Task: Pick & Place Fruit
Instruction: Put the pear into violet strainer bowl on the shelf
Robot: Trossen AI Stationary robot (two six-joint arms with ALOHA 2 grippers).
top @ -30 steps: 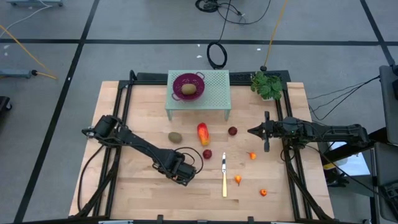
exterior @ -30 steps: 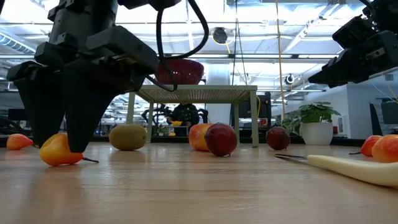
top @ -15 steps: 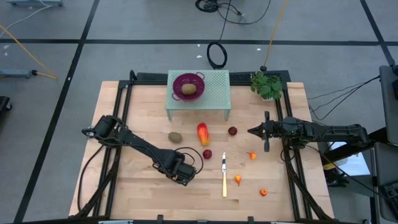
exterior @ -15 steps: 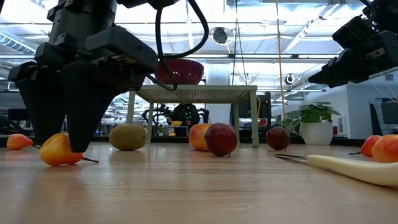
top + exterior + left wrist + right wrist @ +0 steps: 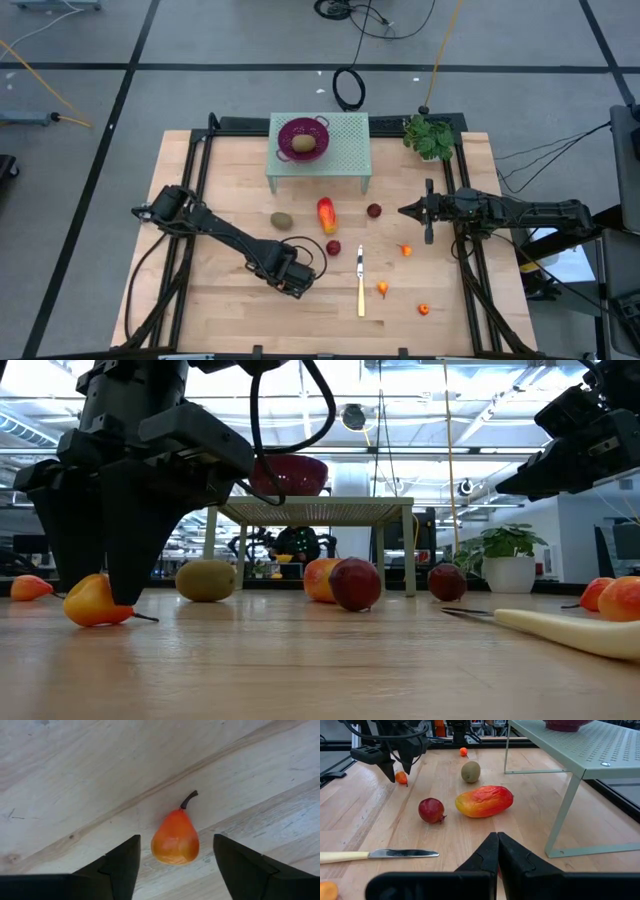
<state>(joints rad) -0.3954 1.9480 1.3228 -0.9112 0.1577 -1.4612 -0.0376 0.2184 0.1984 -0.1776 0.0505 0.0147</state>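
My left tool (image 5: 175,865) hangs low over the wooden desk (image 5: 220,310), near the front. Its two fingers are open, one on each side of a small orange toy pear (image 5: 175,838). The pear lies flat on the desk right between them, not held yet. Its long way, stem to bottom, runs along the gap, with the stem pointing away from me. I think I only need to squeeze now.

My right tool (image 5: 498,851) is closed tight and holds nothing. It waits far off on the right side, so my left arm is nearer.

I count two brown-green ovals, one long red-yellow fruit (image 5: 326,214), two dark red balls and five tiny orange pieces. One oval sits in the purple bowl (image 5: 303,137).
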